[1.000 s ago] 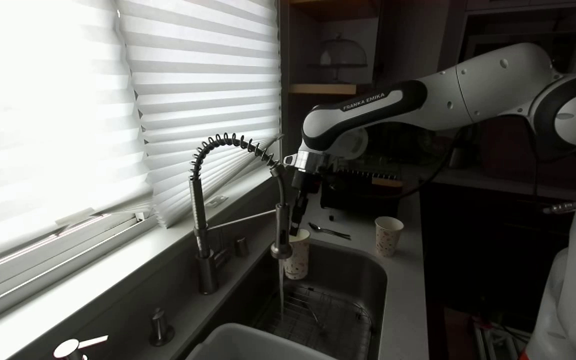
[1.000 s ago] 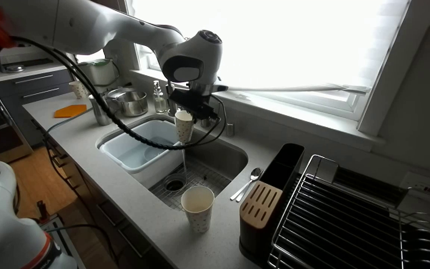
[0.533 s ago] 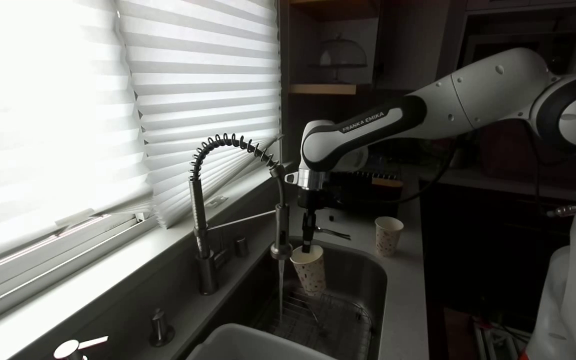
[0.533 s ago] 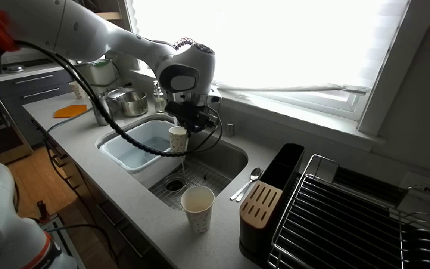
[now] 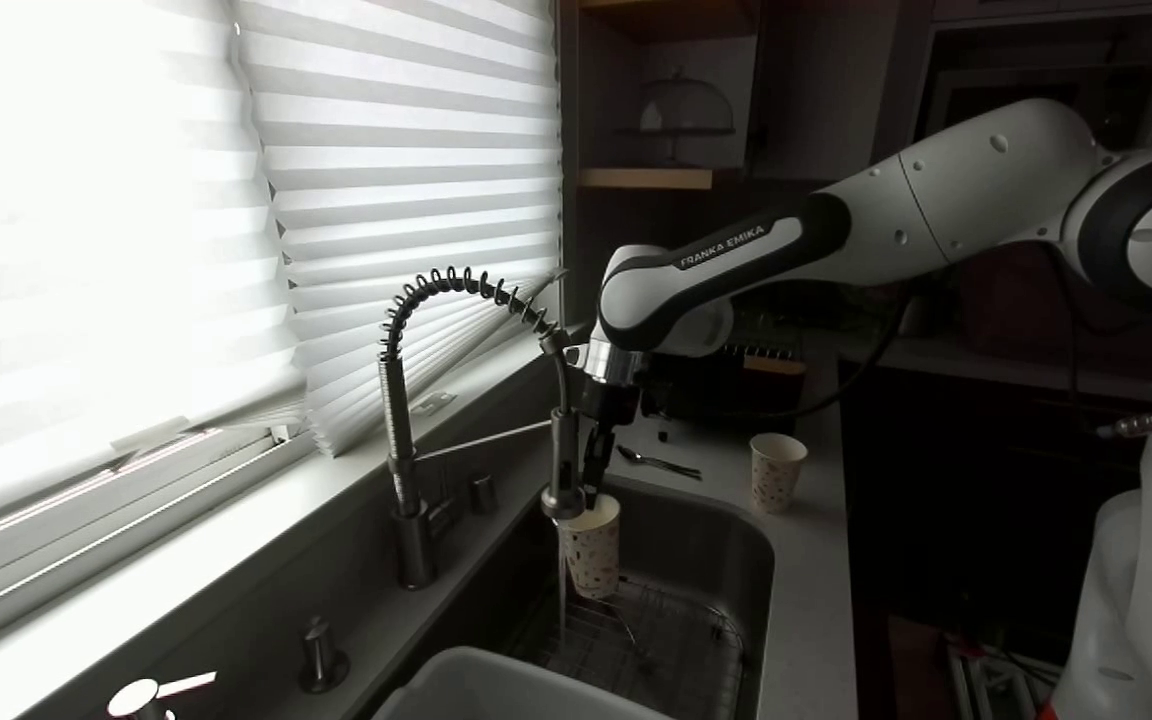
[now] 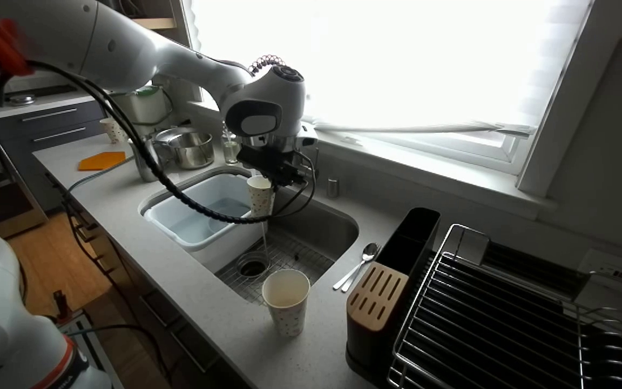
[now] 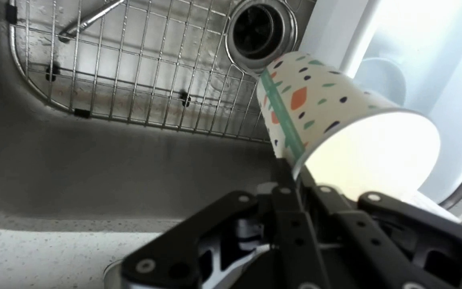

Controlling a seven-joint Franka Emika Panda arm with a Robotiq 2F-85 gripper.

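Observation:
My gripper [image 5: 593, 490] is shut on the wall of a white paper cup [image 5: 591, 550] with coloured specks, at its rim. In the wrist view one fingertip of the gripper [image 7: 295, 172] is inside the cup [image 7: 315, 96] and one outside. The cup hangs above the sink [image 5: 706, 530], mouth up and slightly tilted; it also shows in an exterior view [image 6: 261, 197]. The black spring faucet [image 5: 564, 455] is right beside it, with its spray head overlapping the cup's rim. Water [image 5: 563, 600] runs down at the cup's edge; whether any enters the cup is unclear.
A second speckled cup [image 6: 286, 302] stands on the counter by the sink. A spoon and a fork [image 6: 357, 267] lie near the black utensil holder [image 6: 376, 297] and the dish rack [image 6: 484, 313]. A pale basin [image 6: 203, 240] fills one sink end. Pots [image 6: 192, 148] stand behind.
The gripper has lowered the cup over the last second. It swung away from the faucet and tilted, then came back beside the spray head and is more upright. The water keeps running.

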